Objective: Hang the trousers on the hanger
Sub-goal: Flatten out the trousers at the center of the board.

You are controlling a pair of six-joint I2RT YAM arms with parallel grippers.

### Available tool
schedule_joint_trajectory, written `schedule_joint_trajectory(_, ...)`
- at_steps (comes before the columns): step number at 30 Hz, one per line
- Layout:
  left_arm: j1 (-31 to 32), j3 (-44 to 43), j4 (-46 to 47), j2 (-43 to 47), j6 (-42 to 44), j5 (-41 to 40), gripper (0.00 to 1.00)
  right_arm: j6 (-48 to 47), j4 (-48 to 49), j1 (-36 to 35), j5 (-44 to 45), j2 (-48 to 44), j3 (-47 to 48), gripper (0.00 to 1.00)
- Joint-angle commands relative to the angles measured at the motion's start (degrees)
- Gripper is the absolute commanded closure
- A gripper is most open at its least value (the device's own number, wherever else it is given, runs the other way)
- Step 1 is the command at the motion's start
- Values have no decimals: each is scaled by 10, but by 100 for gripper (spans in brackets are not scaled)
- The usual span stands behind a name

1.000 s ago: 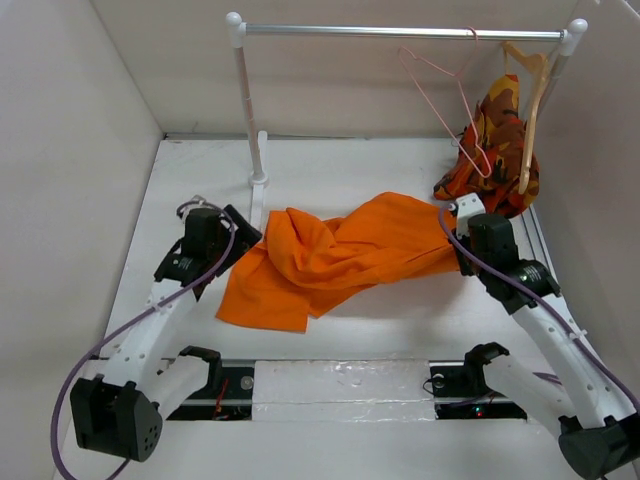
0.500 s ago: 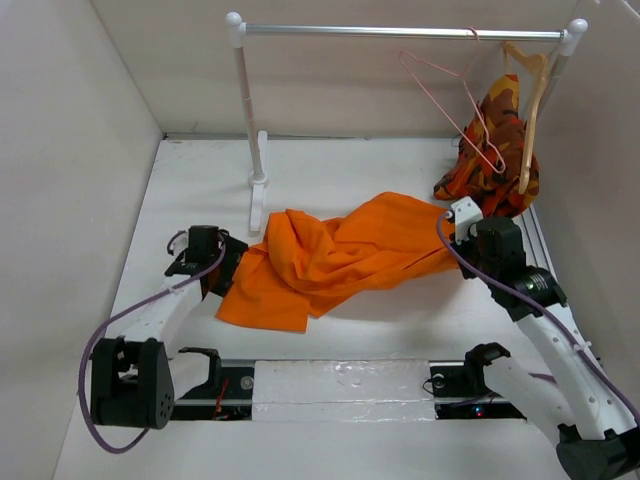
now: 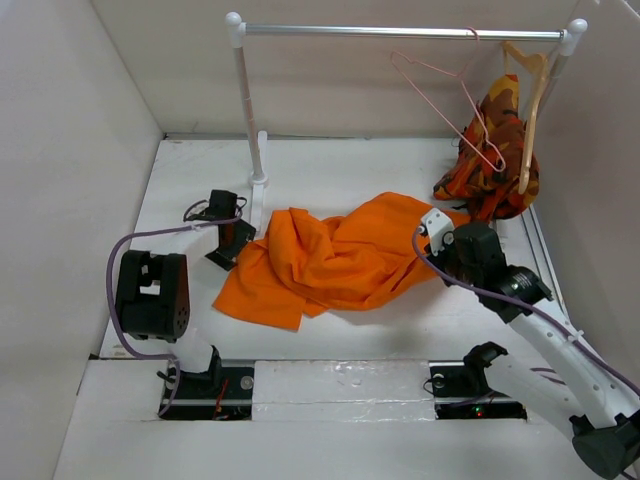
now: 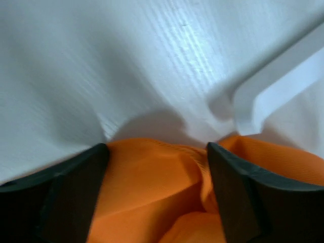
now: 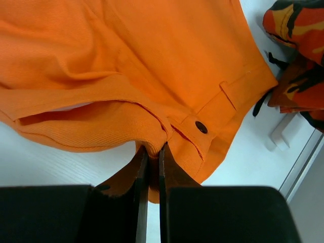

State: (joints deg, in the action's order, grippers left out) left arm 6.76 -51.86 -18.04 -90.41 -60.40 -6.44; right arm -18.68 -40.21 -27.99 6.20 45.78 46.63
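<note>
The bright orange trousers lie crumpled across the middle of the table. My left gripper is at their left edge. In the left wrist view its jaws stand wide apart with a fold of orange cloth between them, not pinched. My right gripper is shut on the waist edge, just left of the dark button. The pink wire hanger hangs by its hook from the rail, tilted, and is empty.
A light wooden hanger holds an orange-red-black patterned garment at the rail's right end, also in the right wrist view. The rack's left pole and white foot stand just behind my left gripper. Walls close in on both sides.
My left arm has swung back and its gripper has moved toward the rack foot at the trousers' left edge. My right gripper has drawn the waist leftward. The pink hanger has swung left.
</note>
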Motion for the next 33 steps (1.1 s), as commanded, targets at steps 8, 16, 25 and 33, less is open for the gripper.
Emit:
schedule_joint_trajectory(8,5,48,-25,-14,80,-29,100,-7,27,-12,13,-9,72,100)
schedule_joint_trajectory(16,-27,-234,-129,112,150,-119,100,-15,2,-12,0,-1,143,100)
schedule_joint_trajectory(25,-27,-307,-211,259,131,-334,100,4,-113,-12,-47,-96,176,100)
schedule_joint_trajectory(33,-64,-62,-247,357,51,-427,64,1,-288,-12,-142,-113,88,100)
